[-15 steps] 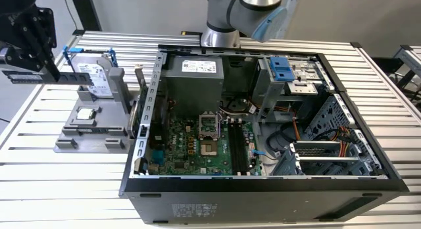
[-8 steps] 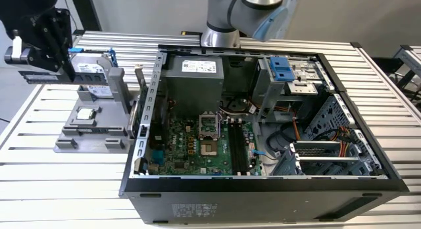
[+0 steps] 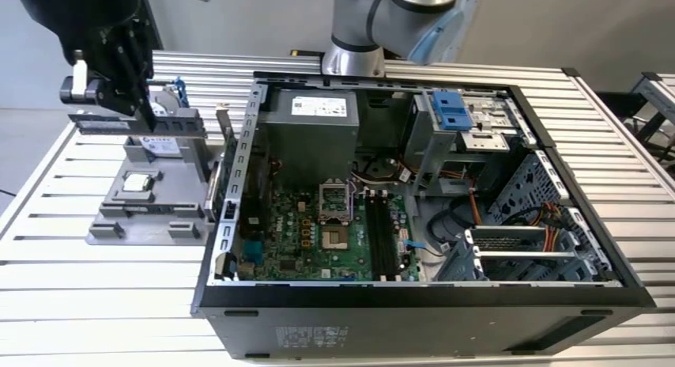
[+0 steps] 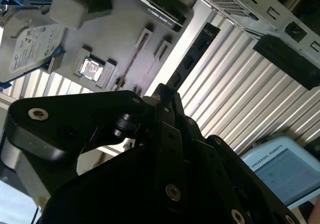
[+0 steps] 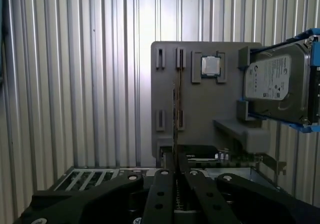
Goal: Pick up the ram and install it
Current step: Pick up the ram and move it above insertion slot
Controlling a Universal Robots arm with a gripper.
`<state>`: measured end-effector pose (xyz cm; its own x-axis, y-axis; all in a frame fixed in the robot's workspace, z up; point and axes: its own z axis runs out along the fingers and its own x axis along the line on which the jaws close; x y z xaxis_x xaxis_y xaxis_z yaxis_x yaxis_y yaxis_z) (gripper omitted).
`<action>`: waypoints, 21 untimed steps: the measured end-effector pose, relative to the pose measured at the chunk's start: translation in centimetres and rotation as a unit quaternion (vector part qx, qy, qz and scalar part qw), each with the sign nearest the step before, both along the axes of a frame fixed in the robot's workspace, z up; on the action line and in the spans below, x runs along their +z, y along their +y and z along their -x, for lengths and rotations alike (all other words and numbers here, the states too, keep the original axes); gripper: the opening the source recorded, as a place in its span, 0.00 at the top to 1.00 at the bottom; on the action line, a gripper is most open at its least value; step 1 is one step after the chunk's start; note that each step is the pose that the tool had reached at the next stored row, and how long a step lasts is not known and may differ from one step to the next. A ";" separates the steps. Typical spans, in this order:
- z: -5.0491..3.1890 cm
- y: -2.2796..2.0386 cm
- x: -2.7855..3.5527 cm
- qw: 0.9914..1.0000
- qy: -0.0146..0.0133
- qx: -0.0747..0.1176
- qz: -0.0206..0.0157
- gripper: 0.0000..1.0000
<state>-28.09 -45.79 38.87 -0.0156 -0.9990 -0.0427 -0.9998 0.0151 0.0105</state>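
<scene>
Ram (image 5: 175, 115) held edgewise above grey fixture (image 5: 210, 114) on slatted table (image 5: 75, 84)

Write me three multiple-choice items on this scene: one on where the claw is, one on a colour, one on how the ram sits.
1. Where is the claw relative to the computer case?
A. Inside it
B. Above the grey holder beside it
C. Under it

2. What colour are the tabs on the hard drive?
A. Red
B. Blue
C. Yellow

3. How does the ram sit?
A. Flat on the hard drive
B. Plugged in inside the computer case
C. On its edge above the grey holder

Answers:
1 B: in the exterior view it hangs over the holder, on the exterior view's left of the case.
2 B: blue strips flank the drive in the first wrist view.
3 C: the first wrist view shows it as a thin edge held above the holder.
</scene>
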 end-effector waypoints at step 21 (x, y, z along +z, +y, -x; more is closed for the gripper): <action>-9.54 0.00 0.01 1.000 0.000 0.000 0.000 1.00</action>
